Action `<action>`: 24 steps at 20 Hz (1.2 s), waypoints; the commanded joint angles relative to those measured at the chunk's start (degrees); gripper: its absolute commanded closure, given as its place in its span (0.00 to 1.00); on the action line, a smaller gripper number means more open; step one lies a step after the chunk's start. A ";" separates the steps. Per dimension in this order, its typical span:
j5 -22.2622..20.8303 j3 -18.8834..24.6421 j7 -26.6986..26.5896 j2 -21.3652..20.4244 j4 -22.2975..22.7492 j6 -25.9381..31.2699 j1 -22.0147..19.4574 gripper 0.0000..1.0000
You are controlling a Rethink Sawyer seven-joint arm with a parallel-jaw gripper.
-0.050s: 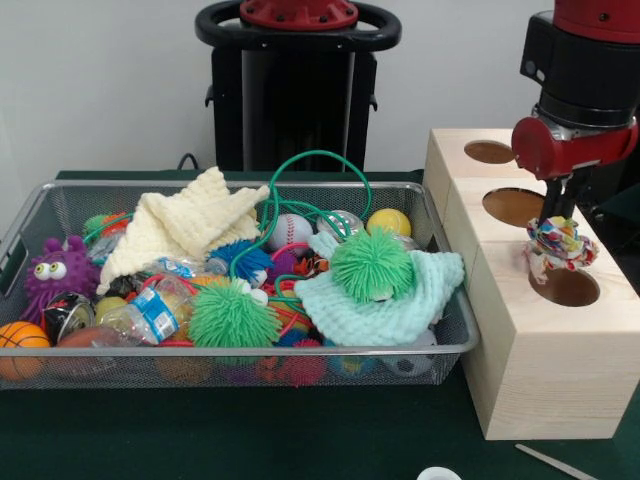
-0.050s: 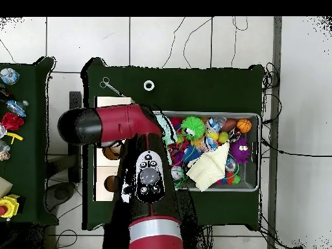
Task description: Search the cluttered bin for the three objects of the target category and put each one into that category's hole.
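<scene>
My gripper [image 1: 558,228] hangs at the right, shut on a knotted multicoloured rope toy [image 1: 563,246]. The toy dangles just above the nearest hole [image 1: 566,288] of the pale wooden box [image 1: 540,370]. Two more holes [image 1: 514,207] [image 1: 489,152] lie farther back along the box top. In the overhead view the red arm [image 2: 123,123] covers the gripper and toy; only part of the box [image 2: 104,175] shows. The wire bin [image 1: 455,345] holds two green fuzzy balls [image 1: 372,265] [image 1: 232,315], a baseball [image 1: 290,231], a yellow ball [image 1: 388,221] and a purple googly-eyed monster [image 1: 58,272].
The bin also holds a cream cloth [image 1: 185,225], a mint cloth [image 1: 385,310], a green cord [image 1: 320,160], a plastic bottle [image 1: 145,312] and a small basketball [image 1: 18,342]. A white ring [image 2: 149,85] and scissors [image 2: 110,86] lie on the green table. A side table [image 2: 19,162] carries more toys.
</scene>
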 commanded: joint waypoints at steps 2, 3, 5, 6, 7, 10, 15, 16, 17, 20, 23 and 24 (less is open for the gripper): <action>2.94 -0.86 16.66 5.64 -2.13 -6.73 -0.40 1.00; 2.87 -1.06 16.48 5.68 -1.59 -8.20 -0.46 1.00; 2.65 -1.63 16.27 6.05 -1.38 -10.71 -0.46 1.00; 2.54 -1.80 16.01 6.30 -1.48 -11.59 -0.53 1.00; 2.51 -1.77 15.69 6.39 -1.34 -12.44 -0.68 1.00; 2.63 -2.26 15.30 6.84 -1.27 -13.99 -0.79 1.00; 3.51 -3.22 15.17 6.89 -1.40 -12.84 -0.68 1.00; 3.68 -3.25 14.55 6.78 -1.19 -12.33 -0.71 0.00; 4.05 -3.46 15.03 6.64 -0.86 -12.08 -0.75 0.00; 3.86 -2.91 12.89 5.96 -0.29 -11.03 -1.25 0.00; 4.00 -2.83 11.38 4.67 0.69 -8.86 -1.48 0.00; 3.72 -2.71 10.43 4.36 0.52 -7.73 -1.65 0.00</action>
